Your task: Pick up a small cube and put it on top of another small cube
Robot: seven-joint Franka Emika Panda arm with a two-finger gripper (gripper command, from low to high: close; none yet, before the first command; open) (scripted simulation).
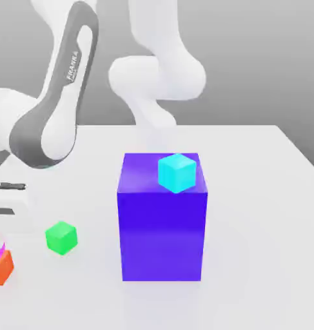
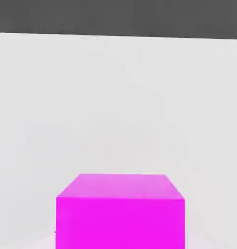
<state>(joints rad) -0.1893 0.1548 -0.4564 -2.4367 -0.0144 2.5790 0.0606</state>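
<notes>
Watching the hand view, you see the magenta cube (image 2: pixel 120 211) sitting close under the camera, jaws apparently pinched on it. At the exterior view's left edge, pink overlaps the orange-red cube (image 1: pixel 0 268). Risk: off-centre placement tips it off toward the green cube (image 1: pixel 61 237).

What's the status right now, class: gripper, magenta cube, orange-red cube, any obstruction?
Gripper shut. Magenta cube close under hand camera; held or not, can't tell. Orange-red cube at exterior view's left edge, magenta touching it. Green cube nearby, apart.
</notes>
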